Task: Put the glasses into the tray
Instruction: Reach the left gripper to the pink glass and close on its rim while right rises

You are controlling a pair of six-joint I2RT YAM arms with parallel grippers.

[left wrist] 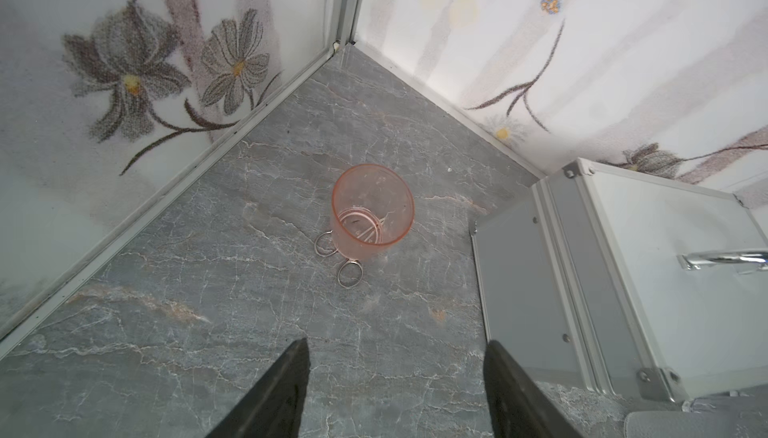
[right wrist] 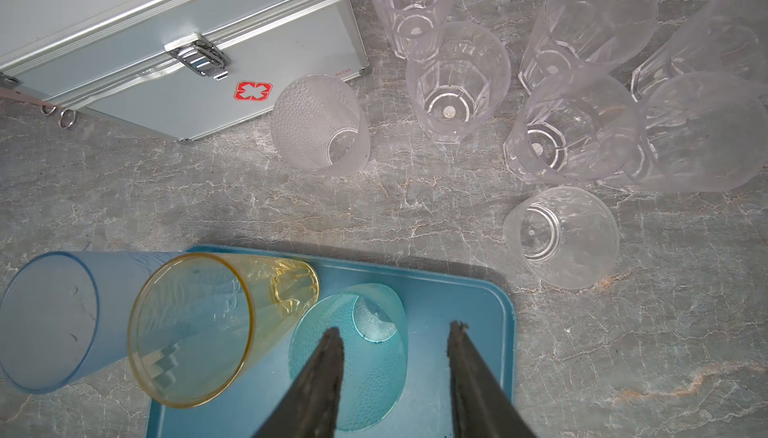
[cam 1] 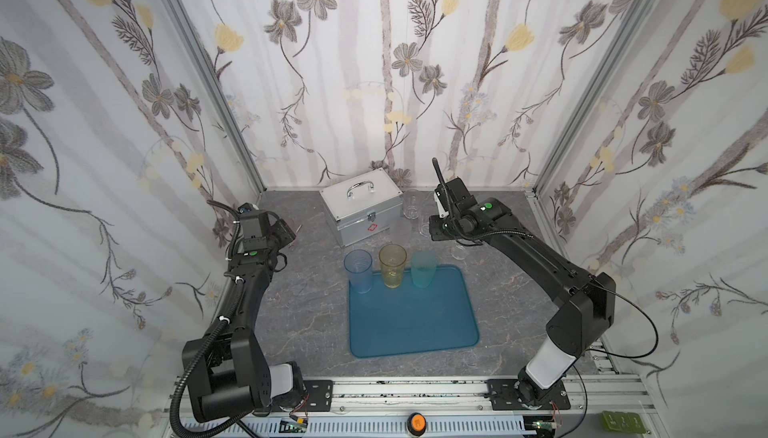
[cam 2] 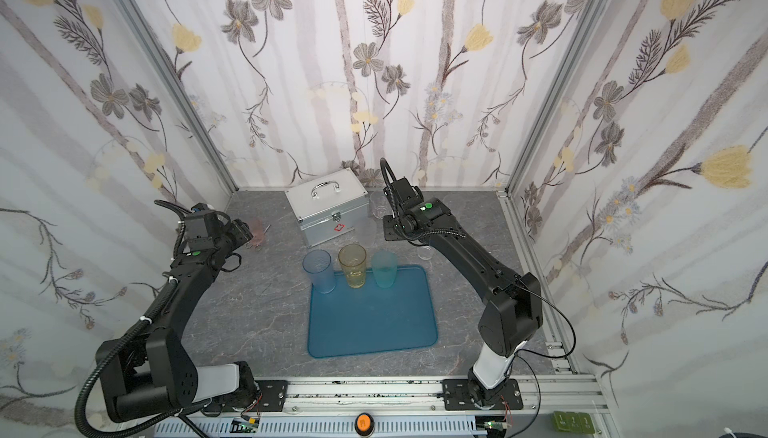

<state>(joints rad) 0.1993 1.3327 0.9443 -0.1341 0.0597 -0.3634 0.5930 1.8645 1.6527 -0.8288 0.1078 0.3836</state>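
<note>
The teal-blue tray [cam 1: 415,323] [cam 2: 374,323] lies mid-table. Blue [cam 1: 358,270], yellow [cam 1: 392,265] and teal [cam 1: 424,269] glasses stand upright in a row along its far edge, the blue one at the far left corner. My right gripper [right wrist: 395,328] is open above the teal glass [right wrist: 353,357], one finger over its mouth and the other outside its wall. Several clear glasses [right wrist: 457,82] stand on the table beyond the tray. A pink glass [left wrist: 372,211] stands near the back left corner. My left gripper [left wrist: 397,341] is open and empty, short of it.
A silver case [cam 1: 361,211] with a handle stands at the back, between the pink glass and the clear ones. A frosted glass [right wrist: 320,124] stands right by its front corner. Metal rings [left wrist: 349,274] lie against the pink glass. Walls close in on three sides.
</note>
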